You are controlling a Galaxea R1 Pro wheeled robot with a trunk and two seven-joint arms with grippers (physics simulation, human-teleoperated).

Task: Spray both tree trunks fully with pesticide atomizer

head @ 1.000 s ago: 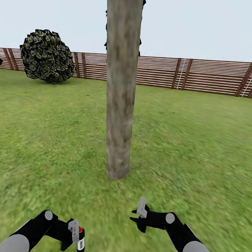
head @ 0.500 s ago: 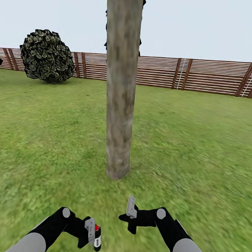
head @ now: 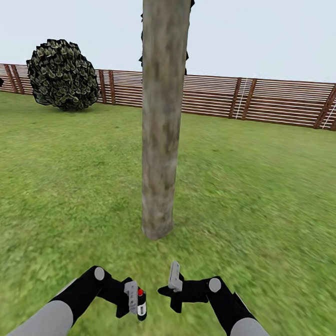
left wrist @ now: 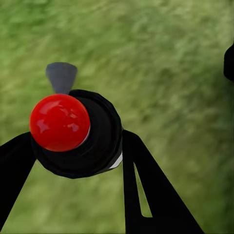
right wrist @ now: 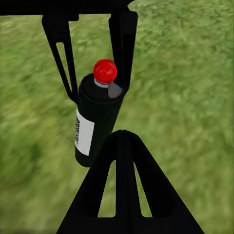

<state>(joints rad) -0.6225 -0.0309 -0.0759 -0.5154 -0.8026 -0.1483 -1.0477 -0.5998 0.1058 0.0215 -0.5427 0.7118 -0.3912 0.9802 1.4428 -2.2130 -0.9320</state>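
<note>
Tree trunk (head: 161, 122): centre of my head view; crown cut off by the top edge, dark foliage peeking out behind it.
Pesticide atomizer (head: 141, 303): lower centre of my head view, upright, red cap on top, mostly in plain view beside the fingers gripping it.
Left tool (head: 134, 301): I see it clamped on the atomizer body, above the lawn (head: 266, 195).
Right tool (head: 174, 284): lower centre, just beside the atomizer; its fingers are together.
Label: pale panel on the atomizer (right wrist: 100, 119) in my right wrist view; print too blurred to read.
Fence (head: 273, 101): partly hidden behind trunk and round bush (head: 63, 74).
</note>
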